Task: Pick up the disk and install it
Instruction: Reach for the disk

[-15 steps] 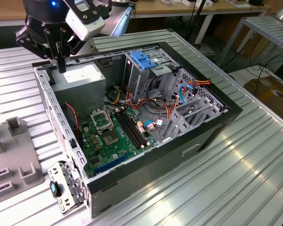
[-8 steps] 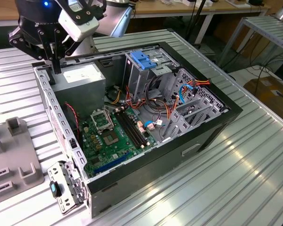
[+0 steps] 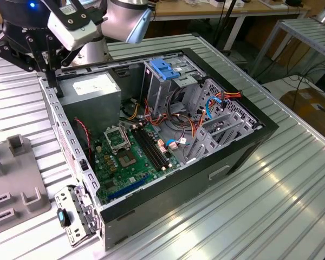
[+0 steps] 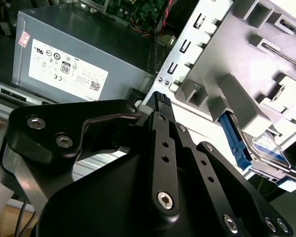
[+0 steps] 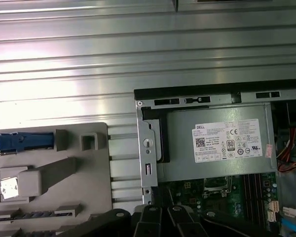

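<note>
The disk (image 4: 264, 148) sits in the grey holder (image 4: 222, 54), apart from the gripper (image 4: 160, 98).

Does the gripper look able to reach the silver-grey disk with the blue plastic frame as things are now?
Probably yes. The silver-grey disk in its blue frame sits in the grey fixture beside the black computer case, with nothing lying over it. The gripper hangs above the case's edge nearby.
</note>
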`<state>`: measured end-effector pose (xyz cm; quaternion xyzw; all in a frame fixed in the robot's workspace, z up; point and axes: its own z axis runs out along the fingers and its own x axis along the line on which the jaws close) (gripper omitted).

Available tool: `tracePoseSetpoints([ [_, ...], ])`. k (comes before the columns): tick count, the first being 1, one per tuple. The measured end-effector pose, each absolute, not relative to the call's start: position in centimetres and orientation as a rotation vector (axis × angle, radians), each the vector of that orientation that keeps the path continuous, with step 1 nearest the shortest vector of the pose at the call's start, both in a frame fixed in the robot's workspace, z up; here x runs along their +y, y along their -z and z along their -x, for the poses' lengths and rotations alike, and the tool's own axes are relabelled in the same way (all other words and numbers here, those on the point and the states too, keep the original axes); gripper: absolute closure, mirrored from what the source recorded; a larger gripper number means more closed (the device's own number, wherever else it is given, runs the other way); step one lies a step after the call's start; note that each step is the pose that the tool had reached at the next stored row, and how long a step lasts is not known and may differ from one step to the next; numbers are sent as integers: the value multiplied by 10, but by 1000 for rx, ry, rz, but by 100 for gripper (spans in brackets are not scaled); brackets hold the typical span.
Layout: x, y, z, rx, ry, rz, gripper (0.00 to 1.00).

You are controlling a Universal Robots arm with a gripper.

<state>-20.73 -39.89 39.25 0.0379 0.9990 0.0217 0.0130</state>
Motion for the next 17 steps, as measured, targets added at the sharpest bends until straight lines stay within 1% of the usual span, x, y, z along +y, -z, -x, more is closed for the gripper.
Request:
tracePoseSetpoints([
  [17,-399,-392,226,3112,-68,-118,89],
])
